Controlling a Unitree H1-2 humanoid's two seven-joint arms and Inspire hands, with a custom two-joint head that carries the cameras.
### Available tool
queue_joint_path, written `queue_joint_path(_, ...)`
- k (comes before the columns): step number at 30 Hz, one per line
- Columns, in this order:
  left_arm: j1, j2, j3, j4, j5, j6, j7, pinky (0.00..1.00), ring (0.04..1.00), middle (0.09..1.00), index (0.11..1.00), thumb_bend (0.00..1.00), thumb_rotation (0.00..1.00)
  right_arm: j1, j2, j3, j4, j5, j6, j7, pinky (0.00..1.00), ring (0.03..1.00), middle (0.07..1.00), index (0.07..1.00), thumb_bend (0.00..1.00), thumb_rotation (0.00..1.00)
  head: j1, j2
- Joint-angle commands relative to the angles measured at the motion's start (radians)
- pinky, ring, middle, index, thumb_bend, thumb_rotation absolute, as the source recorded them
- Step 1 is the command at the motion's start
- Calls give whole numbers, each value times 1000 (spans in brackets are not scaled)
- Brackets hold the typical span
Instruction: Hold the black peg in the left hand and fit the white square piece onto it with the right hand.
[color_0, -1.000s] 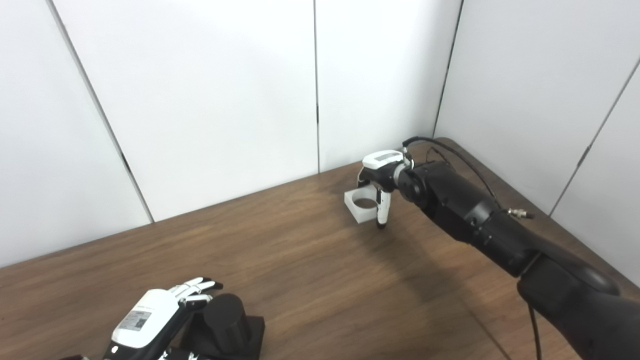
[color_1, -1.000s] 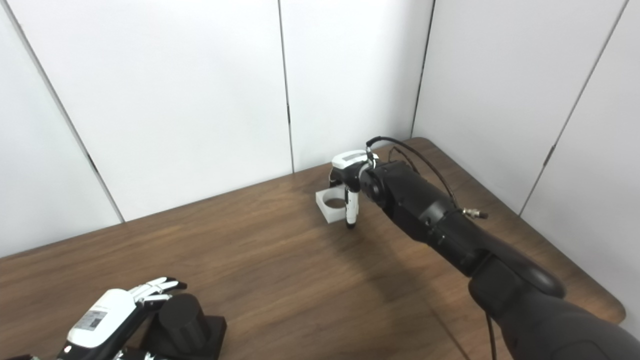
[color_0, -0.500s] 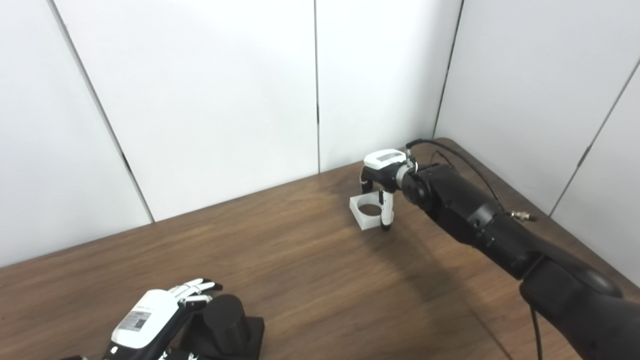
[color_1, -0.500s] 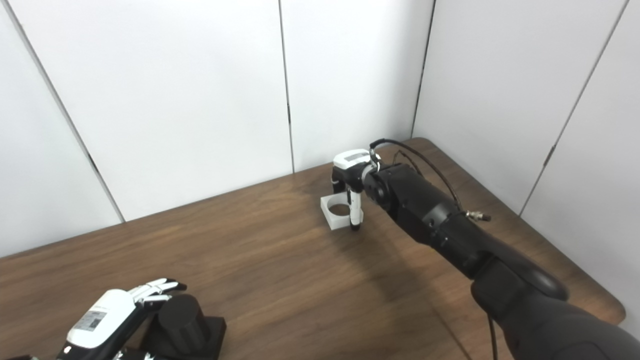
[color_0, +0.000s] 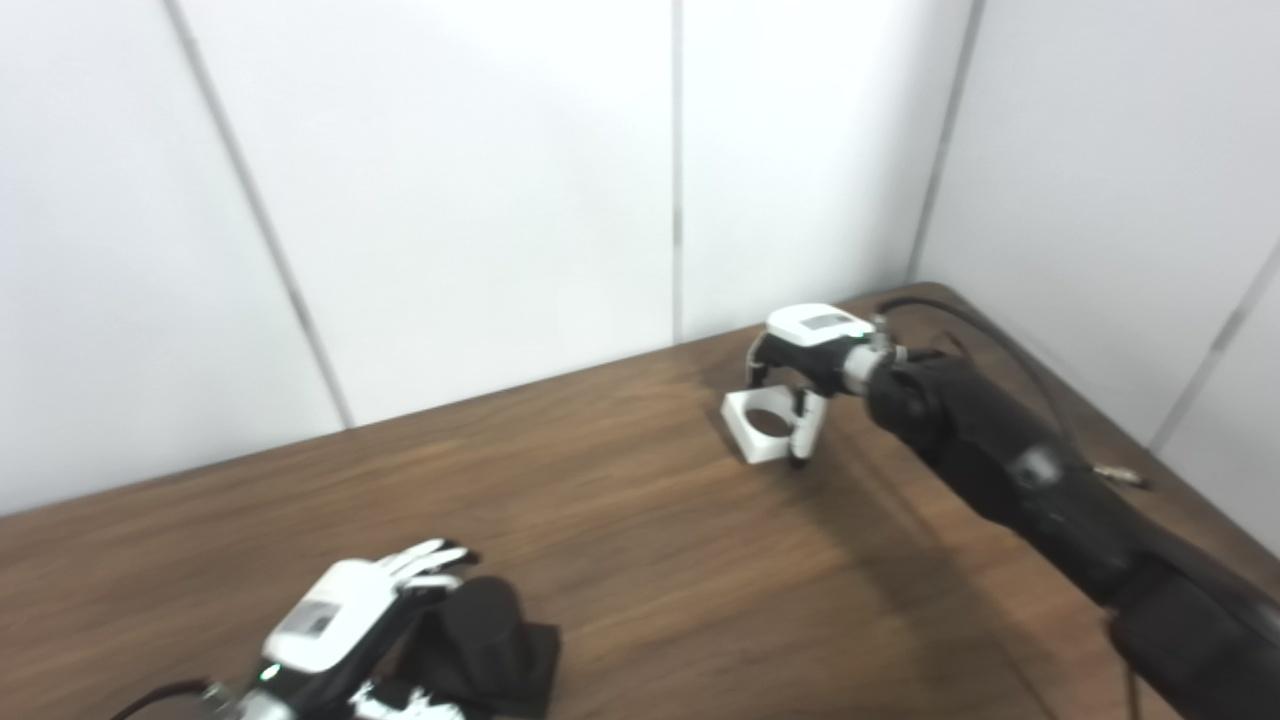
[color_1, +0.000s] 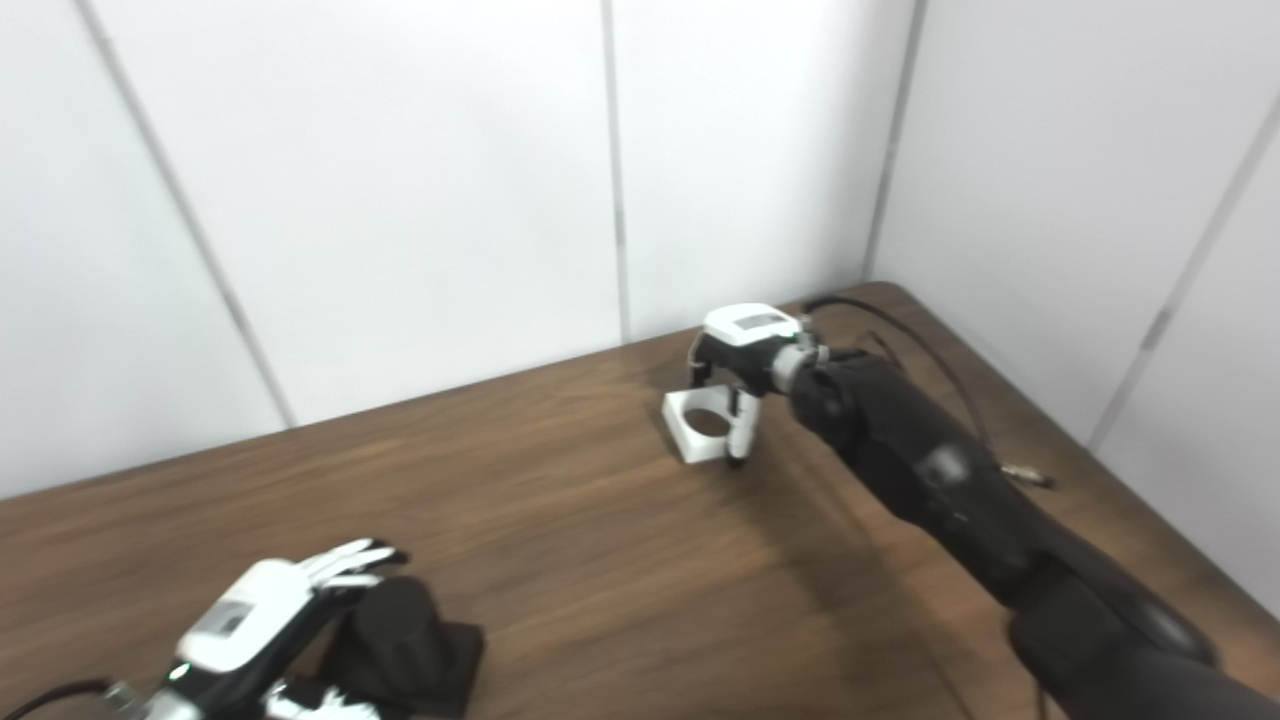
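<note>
Table: a dark brown wood-grain tabletop (color_0: 620, 560) runs back to a corner of plain white wall panels (color_0: 480, 180).
Black peg: a short, matte black cylinder standing upright on a black square base (color_0: 487, 650), at the near left edge of the table.
Left hand: the white-backed robot hand with white fingers (color_0: 345, 620) comes in from the bottom left and lies against the left side of the black peg; its fingertips (color_0: 440, 556) reach just past the top of the cylinder. The pictures are blurred here and the palm side is hidden, so whether the fingers are clamped on the peg or only resting beside it cannot be told.
White square piece: a white square block with a round hole through its middle (color_0: 757, 428), sitting on the table at the far right, near the wall corner and well apart from the peg.
Right hand: the white-topped hand (color_0: 800, 385) at the end of the long black arm (color_0: 1010, 470) arches over the white piece. Its fingers are closed around the block, one finger (color_0: 803, 440) pointing down along the near right side with its tip at the tabletop, darker fingers at the far side.
Cable: a black lead (color_1: 880, 315) loops over the wrist of the right arm.
</note>
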Motion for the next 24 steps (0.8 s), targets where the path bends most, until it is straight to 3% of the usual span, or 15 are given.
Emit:
queue_joint_path(1,24,20,-30,24,59,29,-83,842,917,877,489,524,64,-42,-46,-33,-61,12,-22,-1,710,803,749,481,521,125,34,7)
queue_joint_path(8,16,-9,-38,20,70,76,-104,879,944,898,490,524,67,-29,-72,-55,-146,47,-58,32,713,793,739,482,521,125,199,42)
queue_joint_path(12,10,-27,-42,31,85,85,-91,879,941,897,490,524,70,-25,-77,-64,-195,68,-75,54,712,795,735,481,521,125,250,54)
queue_joint_path(16,4,-41,-44,36,95,101,-92,880,945,901,491,523,71,-26,-78,-64,-232,81,-119,67,680,773,725,480,522,125,275,62)
queue_joint_path(24,-1,-59,-43,29,102,134,-103,899,956,910,491,523,73,-26,-56,-75,-354,148,-134,134,714,785,735,480,521,126,304,76)
